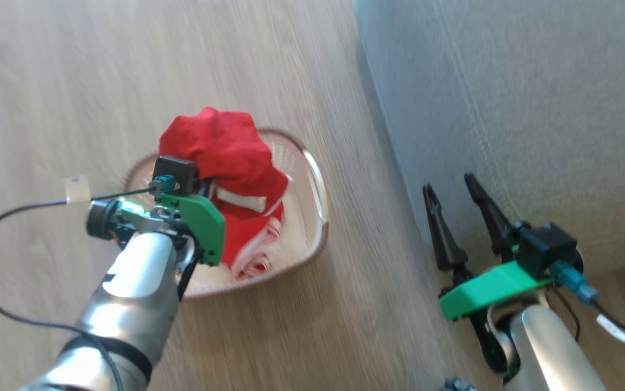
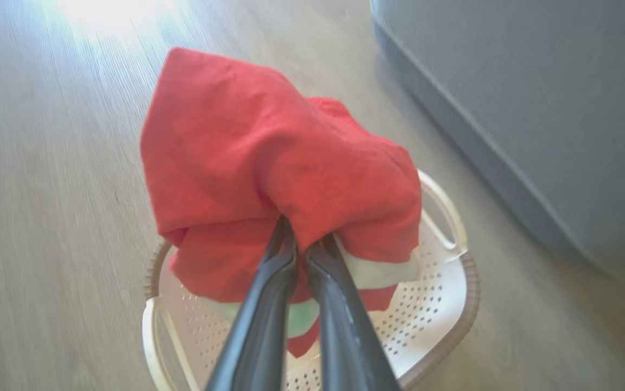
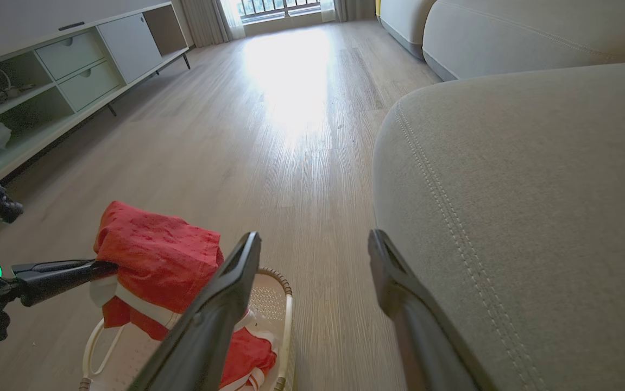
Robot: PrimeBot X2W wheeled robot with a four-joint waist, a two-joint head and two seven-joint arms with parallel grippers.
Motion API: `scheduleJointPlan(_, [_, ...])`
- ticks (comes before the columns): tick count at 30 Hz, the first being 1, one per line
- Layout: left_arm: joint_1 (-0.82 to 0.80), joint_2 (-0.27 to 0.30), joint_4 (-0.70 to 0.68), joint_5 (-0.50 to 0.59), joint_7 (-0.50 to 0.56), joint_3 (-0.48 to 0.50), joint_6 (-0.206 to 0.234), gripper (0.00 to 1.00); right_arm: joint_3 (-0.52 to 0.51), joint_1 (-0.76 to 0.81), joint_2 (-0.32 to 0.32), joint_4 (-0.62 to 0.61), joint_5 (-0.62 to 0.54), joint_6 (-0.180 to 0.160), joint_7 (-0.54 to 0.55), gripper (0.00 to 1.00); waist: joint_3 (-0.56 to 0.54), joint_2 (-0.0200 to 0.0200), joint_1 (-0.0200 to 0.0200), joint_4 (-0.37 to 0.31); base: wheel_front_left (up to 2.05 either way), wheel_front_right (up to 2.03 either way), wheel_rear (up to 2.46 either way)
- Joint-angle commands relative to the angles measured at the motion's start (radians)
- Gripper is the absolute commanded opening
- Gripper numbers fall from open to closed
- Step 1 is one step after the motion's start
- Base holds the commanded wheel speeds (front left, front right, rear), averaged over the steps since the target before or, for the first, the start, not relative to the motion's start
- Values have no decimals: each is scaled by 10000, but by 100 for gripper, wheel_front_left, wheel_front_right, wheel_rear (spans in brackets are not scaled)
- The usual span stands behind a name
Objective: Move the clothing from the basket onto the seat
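1. My left gripper [image 2: 302, 241] is clamped on the clothing [image 2: 269, 152], held above the basket [image 2: 442, 304]; some red fabric lies inside.
2. My right gripper [image 1: 448, 183] is spread and empty beside the seat [image 1: 535, 108].
3. The basket sits on a pale wood-look floor [image 3: 269, 141]; a low cabinet [image 3: 73, 70] lines the wall.

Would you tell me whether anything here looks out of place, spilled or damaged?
Nothing looks damaged or spilled. The clothing hangs bunched from the shut left end effector above the basket, which sits upright on the floor beside the seat.
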Motion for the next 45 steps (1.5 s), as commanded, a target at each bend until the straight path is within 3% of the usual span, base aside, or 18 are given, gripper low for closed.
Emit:
scheduleJointPlan(1, [134, 114, -837, -275, -134, 364, 26, 0, 135, 243, 3, -205, -121, 71, -93, 100, -1238, -1, 1, 522, 0, 0, 0])
scheduleJointPlan(15, [2450, 111, -7170, -146, -140, 1912, 590, 0, 38, 1345, 3, 65, -466, 71, -93, 100, -3433, -1, 1, 925, 0, 0, 0])
scheduleJointPlan(31, [3465, 111, -11888, 97, -141, 2330, 962, 0, -130, 1901, 3, -195, -495, 71, -94, 100, -4183, -1, 1, 1260, 0, 0, 0])
scheduleJointPlan(37, [3928, 111, -12577, 208, -141, 1529, 979, 0, -104, 2015, 3, -241, -462, 71, -94, 100, -4326, -1, 1, 1332, 0, 0, 0])
scheduleJointPlan(45, [4550, 110, -12163, 328, -141, 375, 785, 0, -89, 2067, 3, -297, -539, 71, -94, 100, -4459, -1, 1, 1357, 0, 0, 0])
